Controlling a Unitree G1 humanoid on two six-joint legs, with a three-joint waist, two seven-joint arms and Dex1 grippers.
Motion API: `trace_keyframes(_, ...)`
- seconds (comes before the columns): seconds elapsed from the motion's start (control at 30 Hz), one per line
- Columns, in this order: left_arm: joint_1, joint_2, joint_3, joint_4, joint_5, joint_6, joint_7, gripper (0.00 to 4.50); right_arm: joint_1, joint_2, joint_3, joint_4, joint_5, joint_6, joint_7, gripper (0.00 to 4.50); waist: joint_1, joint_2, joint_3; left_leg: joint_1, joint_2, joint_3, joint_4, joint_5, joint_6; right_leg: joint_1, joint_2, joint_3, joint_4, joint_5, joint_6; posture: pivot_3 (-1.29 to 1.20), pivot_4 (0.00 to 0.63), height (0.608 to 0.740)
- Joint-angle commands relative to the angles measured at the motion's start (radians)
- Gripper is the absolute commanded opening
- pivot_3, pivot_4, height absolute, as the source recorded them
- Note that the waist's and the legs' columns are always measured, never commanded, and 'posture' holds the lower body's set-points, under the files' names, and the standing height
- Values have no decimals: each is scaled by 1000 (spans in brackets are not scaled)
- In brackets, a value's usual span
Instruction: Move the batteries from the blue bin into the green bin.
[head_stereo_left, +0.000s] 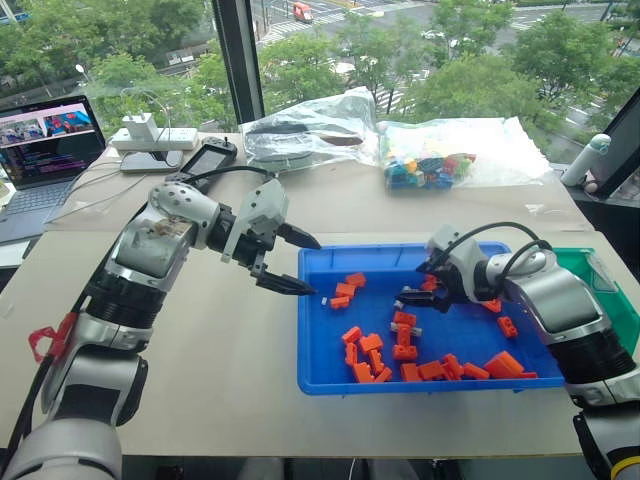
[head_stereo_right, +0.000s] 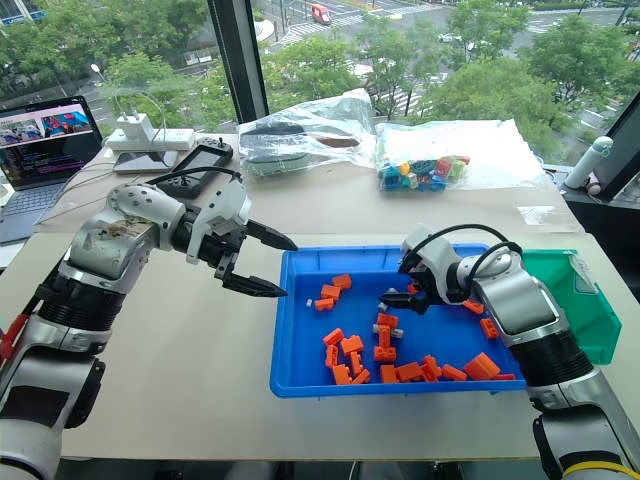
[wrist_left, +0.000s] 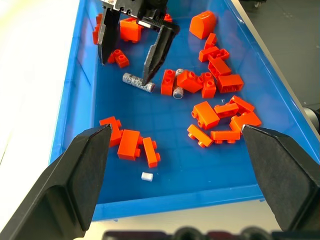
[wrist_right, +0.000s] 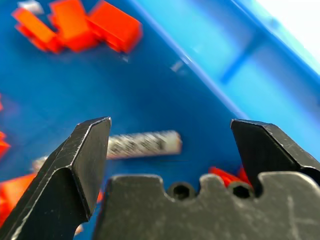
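Centrally in the blue bin (head_stereo_left: 315, 375), we see two batteries (wrist_left: 138, 82) lying flat among orange bricks (head_stereo_left: 372, 355), with our right gripper (wrist_left: 131, 47) poised directly over one, fingers spread apart and empty. At frame left, our left gripper (head_stereo_left: 292, 262) hovers beside the bin's rim, fingers likewise apart. At far right sits the green bin (head_stereo_right: 580, 290), touching the blue one.

Before me a pale beige surface (head_stereo_left: 200, 350) meets a second one pushed against tall windows (head_stereo_left: 330, 40) with a dark frame post (head_stereo_left: 238, 60). Daylight pours in; outside I see green treetops (head_stereo_left: 480, 60) and a street. An open laptop (head_stereo_left: 45, 150) sits at my left.
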Motion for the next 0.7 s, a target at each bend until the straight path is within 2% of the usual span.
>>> trace_keyframes(0.03,-3,14,25,-29,-5,-11,4,4500,-4,13,9,-15,-9,-7,4,4452,-3,0,0,0,0,0,0,0,0,0,0,0,0,0,0,0,150,737)
trace_keyframes(0.27,-4,14,24,-27,-5,-11,10,4500,6,25,8,-36,-3,10,6,4452,-1,0,0,0,0,0,0,0,0,0,0,0,0,0,0,0,150,737)
trace_keyframes(0.57,-8,6,24,-26,-10,-13,12,4500,50,-17,41,-81,-6,60,40,4452,0,0,0,0,0,0,0,0,0,0,0,0,0,0,0,0,150,737)
trace_keyframes(0.67,-8,4,23,-25,-9,-16,12,4500,51,-6,35,-86,-3,76,31,3811,-1,0,0,0,0,0,0,0,0,0,0,0,0,0,0,0,150,737)
trace_keyframes(0.7,-8,2,23,-25,-10,-16,13,4500,52,-5,36,-86,-3,79,30,3435,-1,0,0,0,0,0,0,0,0,0,0,0,0,0,0,0,150,737)
